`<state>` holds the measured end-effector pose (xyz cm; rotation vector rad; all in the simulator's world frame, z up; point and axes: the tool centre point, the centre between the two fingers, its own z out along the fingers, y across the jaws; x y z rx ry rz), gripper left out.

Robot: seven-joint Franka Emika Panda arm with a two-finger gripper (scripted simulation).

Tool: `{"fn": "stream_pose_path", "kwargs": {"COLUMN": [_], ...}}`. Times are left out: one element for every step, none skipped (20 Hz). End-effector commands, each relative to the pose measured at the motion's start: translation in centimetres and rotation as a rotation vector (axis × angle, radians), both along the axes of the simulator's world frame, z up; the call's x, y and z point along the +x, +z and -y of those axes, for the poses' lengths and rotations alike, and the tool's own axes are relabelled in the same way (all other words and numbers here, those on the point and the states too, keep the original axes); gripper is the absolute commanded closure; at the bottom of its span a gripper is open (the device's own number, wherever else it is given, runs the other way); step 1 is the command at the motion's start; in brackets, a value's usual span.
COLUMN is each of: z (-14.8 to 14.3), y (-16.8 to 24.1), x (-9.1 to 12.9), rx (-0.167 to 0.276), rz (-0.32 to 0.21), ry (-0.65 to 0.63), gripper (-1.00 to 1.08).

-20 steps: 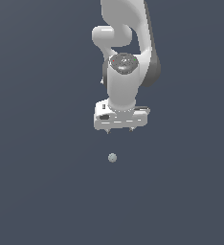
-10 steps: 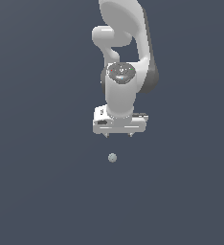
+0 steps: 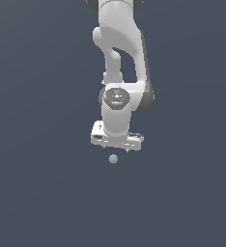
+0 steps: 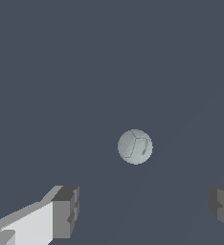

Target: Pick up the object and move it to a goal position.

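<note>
The object is a tiny pale grey-green ball (image 3: 113,158) lying on the dark grey floor. My white gripper (image 3: 116,148) hangs pointing down just above it, a small gap apart. In the wrist view the ball (image 4: 135,146) lies ahead of my gripper (image 4: 142,208), between the lines of the two fingers. One grey fingertip (image 4: 66,213) and the other (image 4: 223,203) stand wide apart. The gripper is open and holds nothing.
The white arm (image 3: 119,58) rises from the gripper to the upper edge of the exterior view. A dark grey round disc (image 3: 117,98) with tiny coloured dots sits on the wrist. A plain dark grey floor (image 3: 37,193) fills the view.
The gripper has come down toward the ball, and the gap between them has shrunk. The ball has not moved.
</note>
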<state>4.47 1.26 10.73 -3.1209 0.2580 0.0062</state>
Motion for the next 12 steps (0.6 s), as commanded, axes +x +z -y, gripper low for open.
{"fn": "stream_pose_path", "kwargs": {"z": [0.4,0.5,0.6,0.7,0.8,0.9,0.9,1.0,1.0,1.0,1.0,1.0], "y": [-1.3,-1.7,-2.1,-2.5,-2.8,-3.0,-3.2,-3.4,-3.5,-3.6,-3.6,-3.5], "x": [0.6,0.8,0.9,1.1,1.2,1.3,1.3,1.4,1.4,1.5,1.5,1.4], "rx": [-0.003,-0.005,-0.006,-0.007,-0.008,-0.009,-0.009,-0.010,-0.010,-0.010,-0.010,-0.010], "rz": [0.001,0.001,0.002,0.002,0.002,0.002,0.002,0.002,0.002,0.003,0.003,0.001], "ry": [-0.044,-0.058,-0.070,-0.081,-0.090,-0.098,-0.105,-0.110,-0.113,-0.116,-0.116,-0.112], "gripper": [-0.92,-0.92,-0.92,-0.92,-0.92,-0.92,-0.92,-0.92,-0.92,-0.92,-0.92,-0.92]}}
